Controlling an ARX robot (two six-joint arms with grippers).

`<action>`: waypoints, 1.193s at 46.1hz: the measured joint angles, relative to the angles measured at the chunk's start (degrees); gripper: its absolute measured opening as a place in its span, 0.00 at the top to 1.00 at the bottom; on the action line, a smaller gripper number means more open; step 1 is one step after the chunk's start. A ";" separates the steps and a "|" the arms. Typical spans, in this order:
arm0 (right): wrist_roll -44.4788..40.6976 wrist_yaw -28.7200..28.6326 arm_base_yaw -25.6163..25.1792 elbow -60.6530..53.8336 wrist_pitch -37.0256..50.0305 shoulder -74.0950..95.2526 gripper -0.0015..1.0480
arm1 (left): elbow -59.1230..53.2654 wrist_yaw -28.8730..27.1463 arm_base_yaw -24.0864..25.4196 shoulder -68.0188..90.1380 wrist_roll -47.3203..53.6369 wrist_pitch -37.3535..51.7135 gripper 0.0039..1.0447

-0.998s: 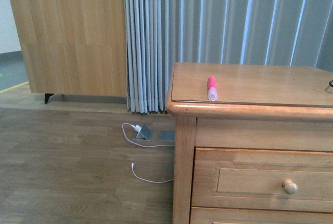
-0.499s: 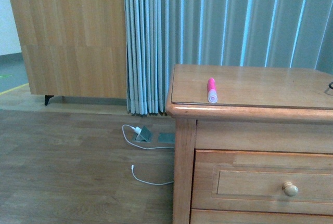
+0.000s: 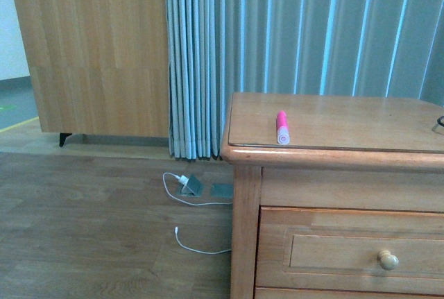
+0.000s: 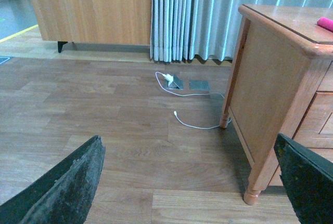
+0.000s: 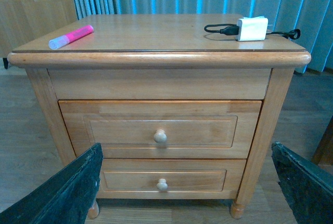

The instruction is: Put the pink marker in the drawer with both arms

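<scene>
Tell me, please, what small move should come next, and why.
Probably advance the open right hand toward the round cream knob: the honey-coloured wooden upper drawer is shut, and the short bright-pink marker lies on the wooden cabinet top.

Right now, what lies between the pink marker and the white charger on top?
Only bare cabinet top, then the black cable at the white charger, in the right wrist view.

Colours, mostly wood tones.
pink marker (image 3: pixel 282 127) bright pink, pale lilac cap; drawer (image 5: pixel 119 130) honey wood, cream knob (image 5: pixel 160 136); curtain (image 3: pixel 312 28) grey-blue, vertical pleats.
</scene>
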 joint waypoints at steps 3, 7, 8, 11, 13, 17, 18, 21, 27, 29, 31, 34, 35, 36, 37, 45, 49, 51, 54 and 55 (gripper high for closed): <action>0.00 0.02 0.00 0.00 0.00 0.00 0.08 | 0.00 0.00 0.00 -0.02 0.00 0.00 0.06; 0.00 0.02 0.00 0.00 0.00 0.00 0.08 | 0.00 0.00 0.00 -0.02 0.00 0.00 0.06; 0.00 0.00 0.00 0.00 0.00 0.00 0.08 | 0.00 0.00 0.00 0.00 0.00 0.00 0.06; 1.97 -1.79 -0.17 1.77 -5.90 2.62 0.08 | 0.00 0.00 0.00 -0.02 0.00 0.00 0.06; 3.30 -2.19 -0.28 2.27 -7.65 6.08 0.08 | 0.00 0.00 0.00 -0.02 0.00 0.00 0.06; 4.76 -2.84 -0.11 3.06 -5.95 12.24 0.08 | 0.00 0.00 0.00 -0.02 0.00 0.00 0.06; 5.18 -3.04 0.04 3.50 -4.50 14.67 0.08 | 0.00 0.00 0.00 -0.02 0.00 0.00 0.06; 5.20 -3.02 0.74 4.26 -1.09 19.52 0.08 | 0.00 0.00 0.00 -0.02 0.00 0.00 0.06; 5.03 -3.02 2.86 6.88 12.22 38.58 0.08 | 0.00 0.00 0.00 -0.02 0.00 0.00 0.06; 5.07 -2.93 3.34 8.11 17.20 44.98 0.08 | 0.00 0.00 0.00 0.00 0.00 0.00 0.06; 5.05 -2.43 3.82 9.57 21.35 51.67 0.08 | 0.00 0.00 0.00 0.00 0.00 0.00 0.06; 5.09 -1.49 4.72 12.50 27.41 62.60 0.08 | 0.00 0.00 0.00 -0.02 0.00 0.00 0.06; 5.11 -1.36 4.87 12.96 28.04 64.00 0.08 | 0.00 0.00 0.00 0.00 0.00 0.00 0.06; 5.11 -1.01 5.22 13.92 29.24 66.82 0.08 | 0.00 0.00 0.00 -0.02 0.00 0.00 0.06; 5.11 -0.83 5.57 14.91 30.23 69.46 0.08 | 0.00 0.00 0.00 -0.02 0.00 0.00 0.06; 5.18 1.20 9.11 25.53 34.56 90.12 0.08 | 0.00 0.00 0.00 -0.02 0.00 0.00 0.06; 5.33 2.51 10.43 30.27 35.87 96.74 0.08 | 0.00 0.00 0.00 0.00 0.00 0.00 0.06; 5.64 3.10 10.73 31.85 36.44 98.71 0.08 | 0.00 0.00 0.00 -0.02 0.00 0.00 0.06; 5.90 4.76 11.04 35.28 38.29 103.08 0.08 | 0.00 0.00 0.00 -0.02 0.00 0.00 0.06; 5.92 5.22 11.02 36.02 38.77 104.04 0.08 | 0.00 0.00 0.00 -0.02 0.00 0.00 0.06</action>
